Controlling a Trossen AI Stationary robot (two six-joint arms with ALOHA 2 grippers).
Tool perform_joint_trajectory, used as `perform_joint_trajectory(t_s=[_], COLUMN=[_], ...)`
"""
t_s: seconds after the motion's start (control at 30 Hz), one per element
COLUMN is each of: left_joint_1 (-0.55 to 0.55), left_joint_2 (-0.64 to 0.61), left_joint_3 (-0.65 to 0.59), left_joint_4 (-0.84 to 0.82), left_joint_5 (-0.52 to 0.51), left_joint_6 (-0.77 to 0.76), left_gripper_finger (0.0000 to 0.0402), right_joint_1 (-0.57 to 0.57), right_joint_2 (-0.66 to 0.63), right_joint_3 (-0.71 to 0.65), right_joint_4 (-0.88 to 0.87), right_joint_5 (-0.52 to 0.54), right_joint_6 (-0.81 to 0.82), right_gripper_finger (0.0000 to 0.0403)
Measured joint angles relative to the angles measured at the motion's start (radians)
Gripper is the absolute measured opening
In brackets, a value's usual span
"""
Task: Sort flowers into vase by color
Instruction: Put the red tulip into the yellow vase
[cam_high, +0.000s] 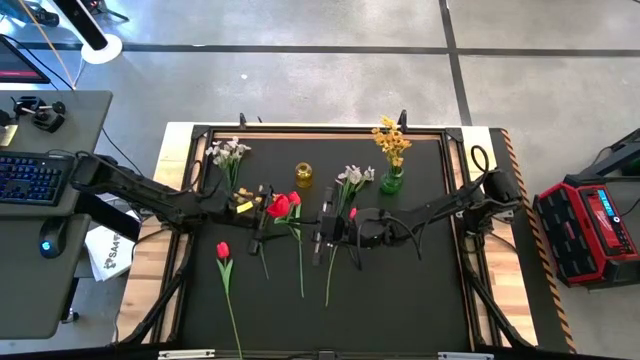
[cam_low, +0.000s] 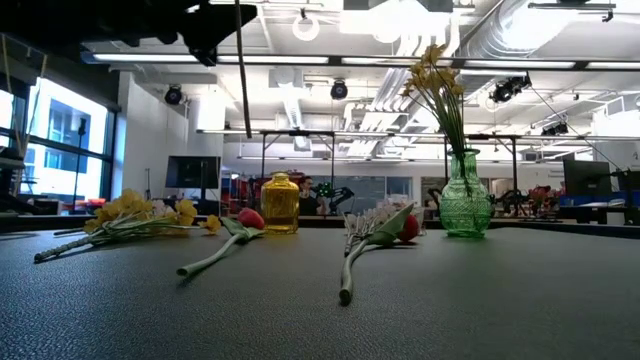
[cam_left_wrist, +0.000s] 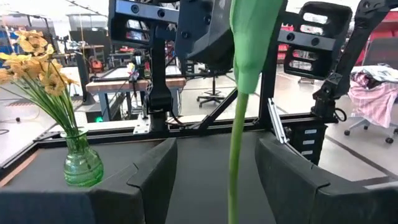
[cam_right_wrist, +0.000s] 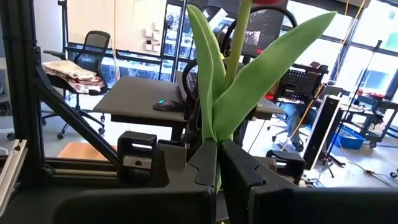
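My right gripper (cam_right_wrist: 217, 163) is clamped narrow on a tulip (cam_right_wrist: 231, 87) stem at mid-table, leaves rising above my fingers. My left gripper (cam_left_wrist: 214, 171) is spread wide, the stem hanging between its fingers. Yellow sprays (cam_high: 391, 141) stand in the green vase (cam_high: 392, 180), far right; another tulip (cam_high: 226, 270) lies near left.

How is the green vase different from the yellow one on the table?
The green vase is clear glass with a wide round belly and a narrow neck; the yellow vase is amber, squatter and jar-shaped. The green vase holds a bunch of yellow flowers standing upright; the yellow vase looks empty. The green vase stands nearer the right arm's side. Both stand upright near the table's far edge.
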Motion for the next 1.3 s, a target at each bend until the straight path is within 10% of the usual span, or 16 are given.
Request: perform_joint_trajectory(t_s=[1.0, 1.3], left_joint_1=[0.0, 0.005], left_joint_2=[-0.017, -0.042], left_joint_3=[0.043, 0.044], left_joint_4=[-0.05, -0.179], left_joint_5=[0.074, -0.05], left_joint_6=[0.059, 0.062], left_gripper_finger=[0.0009, 0.0002], right_joint_1=[0.026, 0.056], right_joint_2=[0.009, -0.064], right_joint_3=[0.0, -0.001], right_joint_4=[-0.094, -0.248], right_joint_5=[0.097, 0.238], right_joint_6=[0.051, 0.073], right_gripper_finger=[0.0002, 0.0113])
